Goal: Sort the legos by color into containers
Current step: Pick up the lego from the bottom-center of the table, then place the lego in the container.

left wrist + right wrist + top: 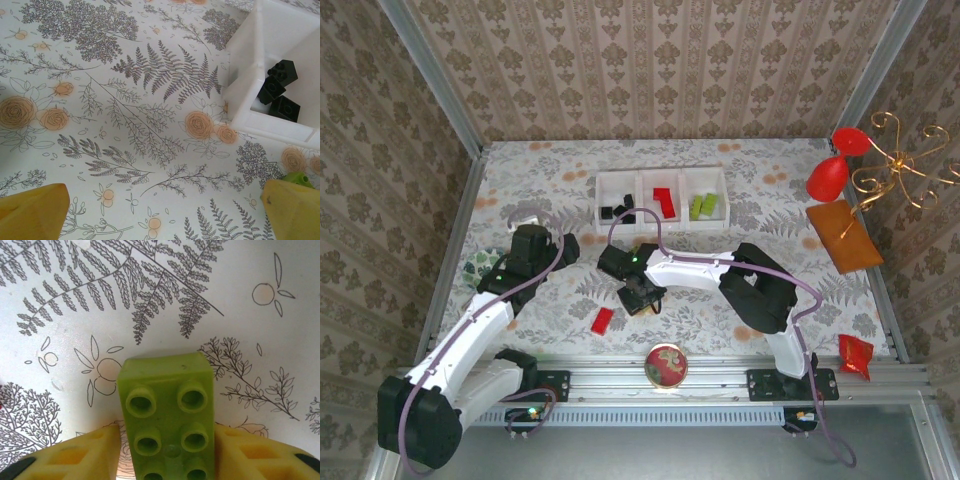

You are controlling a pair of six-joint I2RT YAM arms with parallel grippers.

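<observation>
The white three-compartment tray stands at the back middle, holding black legos on the left, red ones in the middle and lime-green ones on the right. A loose red lego lies on the table. My right gripper is closing on a lime-green lego that rests studs-up on the cloth, a yellow finger on each flank. My left gripper hangs open over bare cloth beside the tray's corner, near black legos.
A round red-patterned dish sits at the near edge. A red goblet, a gold wire ornament and a brown pad crowd the right side, with a red wrapper near the front. Walls close in on three sides.
</observation>
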